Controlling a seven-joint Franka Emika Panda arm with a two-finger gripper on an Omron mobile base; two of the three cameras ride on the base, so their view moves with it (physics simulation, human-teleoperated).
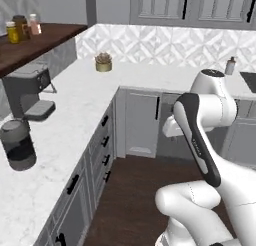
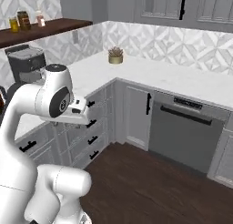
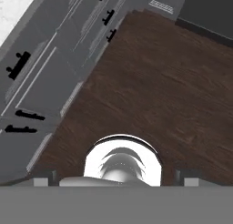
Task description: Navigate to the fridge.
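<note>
One white marble corner counter (image 1: 75,105)

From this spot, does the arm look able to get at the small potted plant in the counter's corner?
Probably not. The potted plant sits deep in the corner of the white counter, while the arm is folded over the wooden floor, hand pointing down, well short of it.
</note>
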